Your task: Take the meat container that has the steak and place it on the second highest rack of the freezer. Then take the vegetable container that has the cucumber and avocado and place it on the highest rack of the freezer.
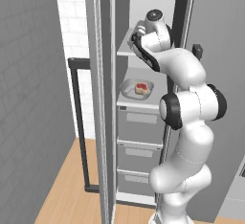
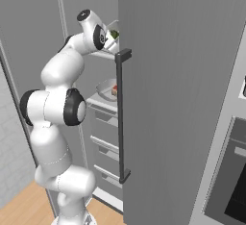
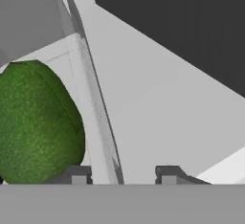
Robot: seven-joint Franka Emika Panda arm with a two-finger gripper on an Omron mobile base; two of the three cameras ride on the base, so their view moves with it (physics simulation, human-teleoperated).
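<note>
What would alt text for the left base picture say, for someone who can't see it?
A white robot arm reaches up into an open grey freezer, its hand at the top shelf. On the shelf below sits a shallow grey dish holding a small red steak, above three closed drawers.

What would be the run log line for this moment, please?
meat container with steak: on lower shelf | vegetable container: on top shelf, wall between parted jaws | avocado: inside | freezer: door open

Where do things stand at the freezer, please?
Gripper open astride vegetable container wall, top shelf. Meat container with steak on shelf below. Nothing in the way.
</note>
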